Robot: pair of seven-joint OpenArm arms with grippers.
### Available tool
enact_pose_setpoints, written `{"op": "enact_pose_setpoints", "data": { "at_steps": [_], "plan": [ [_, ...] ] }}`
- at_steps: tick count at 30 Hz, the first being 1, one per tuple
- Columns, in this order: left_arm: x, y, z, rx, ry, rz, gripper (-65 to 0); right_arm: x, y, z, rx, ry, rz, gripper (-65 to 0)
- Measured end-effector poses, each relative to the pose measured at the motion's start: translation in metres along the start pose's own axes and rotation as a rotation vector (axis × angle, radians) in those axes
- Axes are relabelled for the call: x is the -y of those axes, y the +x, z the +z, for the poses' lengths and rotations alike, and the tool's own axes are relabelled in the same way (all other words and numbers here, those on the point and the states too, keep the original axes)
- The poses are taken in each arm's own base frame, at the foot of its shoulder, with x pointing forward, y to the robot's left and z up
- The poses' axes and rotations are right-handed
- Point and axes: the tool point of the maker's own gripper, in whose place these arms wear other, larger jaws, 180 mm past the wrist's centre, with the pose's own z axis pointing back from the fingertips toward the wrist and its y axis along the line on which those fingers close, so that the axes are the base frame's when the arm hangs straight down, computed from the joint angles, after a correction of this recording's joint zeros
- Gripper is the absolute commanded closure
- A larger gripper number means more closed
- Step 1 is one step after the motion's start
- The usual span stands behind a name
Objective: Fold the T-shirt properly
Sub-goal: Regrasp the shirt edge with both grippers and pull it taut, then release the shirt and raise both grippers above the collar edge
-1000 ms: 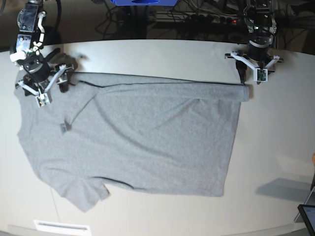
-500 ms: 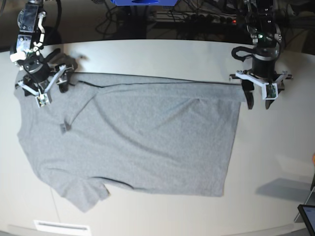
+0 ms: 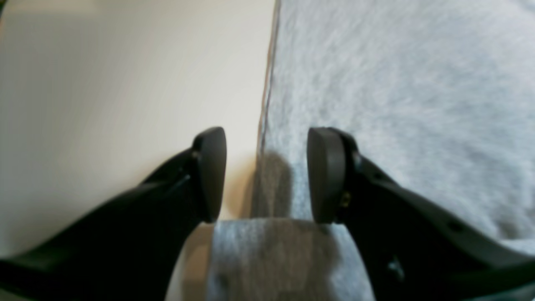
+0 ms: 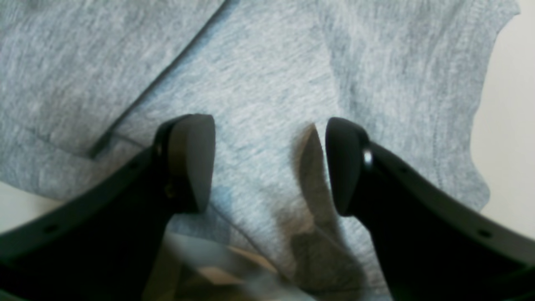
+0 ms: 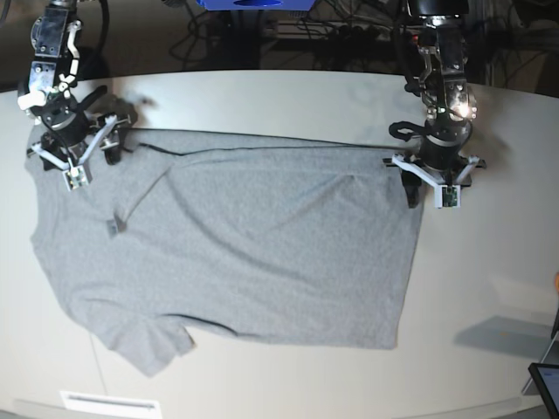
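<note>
- Base view: the T-shirt [image 5: 236,244] lies spread on the table [image 5: 489,262], plain grey side up, with one sleeve at the near left and the hem on the right. Its far side is already folded over in a long strip.
- Base view, the change: a second ago my left gripper [image 5: 431,185] stood at the far corner of the hem, close to the table's back edge. Now it has moved toward me along the hem and it hangs over the cloth's right edge, a little below that corner. The right gripper [image 5: 77,157] has not moved; it stays over the shoulder at the far left corner.
- Left wrist view: the two fingers [image 3: 211,171] stand apart with nothing between them. One is over the bare table and the other over the cloth, so the hem edge runs exactly under the gap.
- Right wrist view: these fingers [image 4: 190,161] are also apart and hold nothing. Under them I see grey cloth with a seam and a small raised fold.
- My judgement: the left arm is now lined up to go down and pinch the hem. The first fold is already made along the back edge, so the task is past its start.
</note>
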Motion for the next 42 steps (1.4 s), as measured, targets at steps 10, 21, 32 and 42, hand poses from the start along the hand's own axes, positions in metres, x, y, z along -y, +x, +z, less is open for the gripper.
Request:
{"op": "enact_pose_setpoints", "data": {
  "at_steps": [10, 21, 32, 42],
  "plan": [
    [-0.001, 0.040, 0.010, 0.108, 0.005, -0.009, -30.1, 0.005, 0.009, 0.011, 0.005, -0.034, 0.040, -40.2],
    [-0.012, 0.048, 0.052, 0.149, 0.034, -0.047, -30.1, 0.005, 0.039, 0.027, 0.080, -0.052, 0.081, -40.2],
    [-0.065, 0.005, 0.090, 0.032, 0.161, -0.081, -30.1, -0.063, 0.018, 0.031, -0.021, 0.132, 0.141, -40.0],
    [-0.072, 0.008, 0.092, 0.044, 0.181, -0.081, -30.1, -0.081, 0.017, 0.032, -0.018, 0.170, 0.141, -40.0]
  ]
}}
